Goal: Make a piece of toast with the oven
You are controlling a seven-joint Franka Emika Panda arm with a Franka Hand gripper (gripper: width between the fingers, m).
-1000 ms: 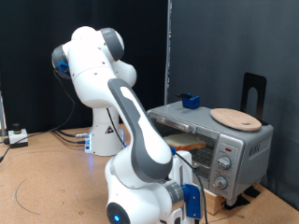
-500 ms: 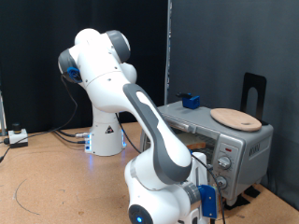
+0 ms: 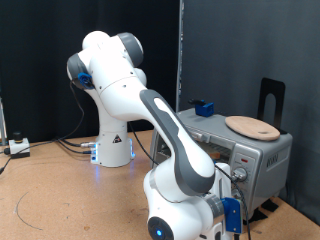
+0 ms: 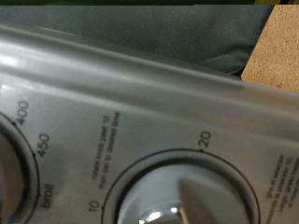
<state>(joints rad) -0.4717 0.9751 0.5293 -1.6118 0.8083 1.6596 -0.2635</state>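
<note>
Shifted since the earlier frame: arm swung toward the exterior view's right, hiding the oven's (image 3: pixel 240 150) door; only an edge of the piece of toast visible now. Hand (image 3: pixel 228 212) low by the knob panel; finger spacing cannot be told. Wrist view: timer dial (image 4: pixel 182 191) close up, seemingly approached for setting.

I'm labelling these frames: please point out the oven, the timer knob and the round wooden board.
oven (image 3: pixel 262 157): exterior view, on its silver-grey knob panel.
timer knob (image 4: pixel 182 194): wrist view, on the knob's face, below the 20 mark.
round wooden board (image 3: pixel 251 126): exterior view, on the board's top face, atop the oven.
</note>
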